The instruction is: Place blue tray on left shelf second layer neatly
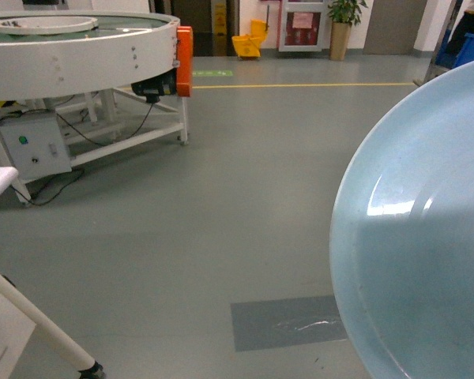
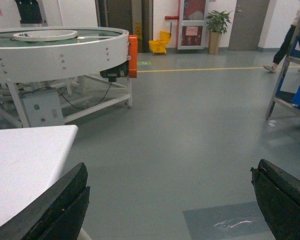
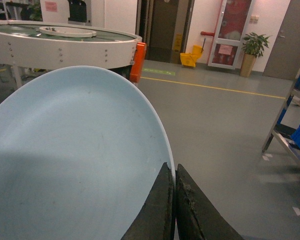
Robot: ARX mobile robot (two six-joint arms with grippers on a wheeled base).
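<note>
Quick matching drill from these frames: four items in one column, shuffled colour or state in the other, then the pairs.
Items:
1. blue tray
2. left end effector
3. mop bucket
4. potted plant

States:
A. yellow, by the far wall
B. open, holding nothing
C. green leaves, tan pot, beside a door
D. rim pinched by the right end effector

Pairs: 1-D, 2-B, 3-A, 4-C
</note>
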